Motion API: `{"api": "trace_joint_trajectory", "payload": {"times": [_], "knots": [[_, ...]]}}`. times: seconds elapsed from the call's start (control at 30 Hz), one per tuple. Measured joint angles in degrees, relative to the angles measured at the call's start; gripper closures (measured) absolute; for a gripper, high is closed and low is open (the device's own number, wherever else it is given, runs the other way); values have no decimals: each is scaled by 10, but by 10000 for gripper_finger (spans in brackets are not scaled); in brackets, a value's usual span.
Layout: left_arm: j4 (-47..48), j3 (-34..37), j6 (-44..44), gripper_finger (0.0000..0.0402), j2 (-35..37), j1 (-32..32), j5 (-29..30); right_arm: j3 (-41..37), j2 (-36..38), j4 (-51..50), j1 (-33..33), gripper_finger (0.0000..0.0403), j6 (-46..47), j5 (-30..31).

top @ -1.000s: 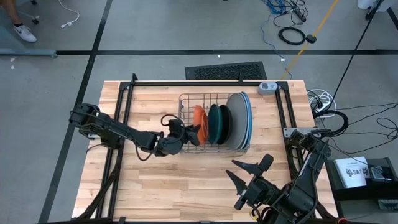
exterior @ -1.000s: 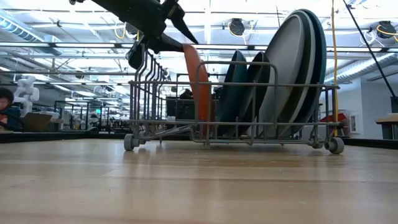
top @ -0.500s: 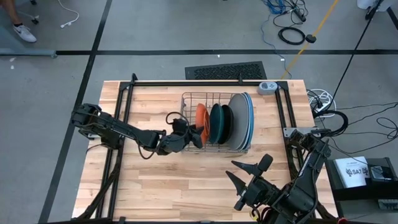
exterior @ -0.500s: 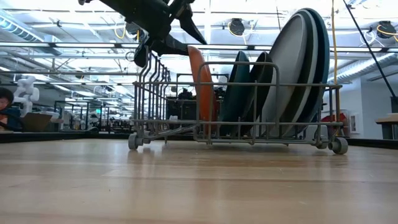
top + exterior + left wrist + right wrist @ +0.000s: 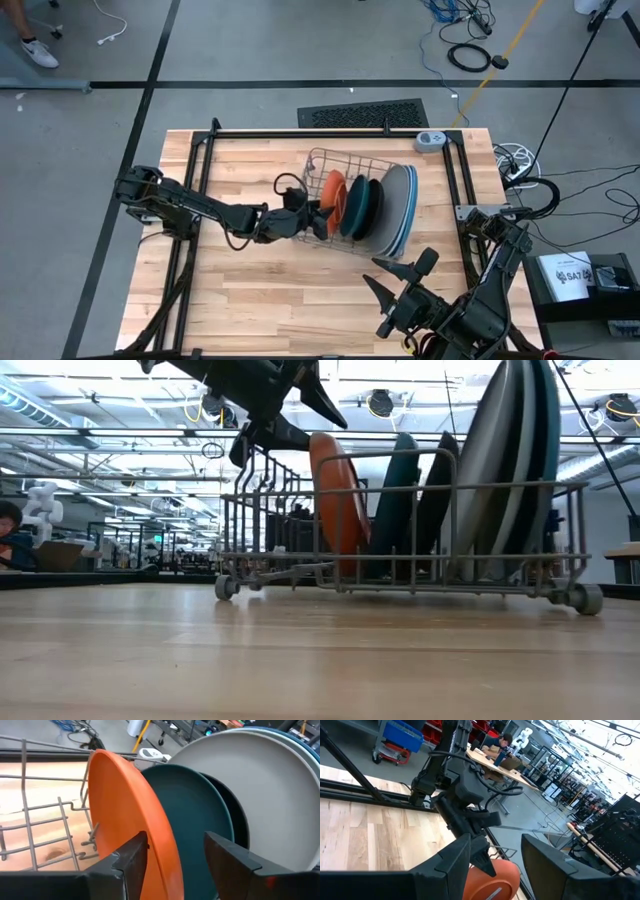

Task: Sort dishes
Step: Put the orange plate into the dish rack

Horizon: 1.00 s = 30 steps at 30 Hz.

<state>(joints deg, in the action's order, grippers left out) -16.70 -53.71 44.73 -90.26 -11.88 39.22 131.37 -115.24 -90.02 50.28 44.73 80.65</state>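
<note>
rack (image 5: 322,163): grey wire. in it, from the left gripper (image 5: 322,216) outward: orange plate (image 5: 331,190), dark teal plate (image 5: 351,203), black plate (image 5: 367,208), grey plate (image 5: 394,205), pale blue plate (image 5: 408,210), medium blue plate (image 5: 414,205). grippers dark; right gripper (image 5: 397,281) too. table (image 5: 260,290) pale striped wood.

The left claw (image 5: 318,217) has pushed the rack (image 5: 322,158) askew, rightward.

Left claw (image 5: 318,219) at orange plate (image 5: 333,189)
</note>
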Motion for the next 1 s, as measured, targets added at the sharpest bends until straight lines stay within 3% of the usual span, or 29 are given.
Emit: {"api": "trace_joint_trajectory", "payload": {"times": [0.57, 0.8, 1.0], "knots": [[-25, -2, -11, 208, 2, -1, -3, 0, 0, 0, 0, 234, 0, 0], [60, -6, 19, 196, 5, -12, -19, 0, 0, 0, 0, 234, 0, 0], [86, -6, -60, 200, 6, -17, -53, 0, 0, 0, 0, 234, 0, 0]]}}
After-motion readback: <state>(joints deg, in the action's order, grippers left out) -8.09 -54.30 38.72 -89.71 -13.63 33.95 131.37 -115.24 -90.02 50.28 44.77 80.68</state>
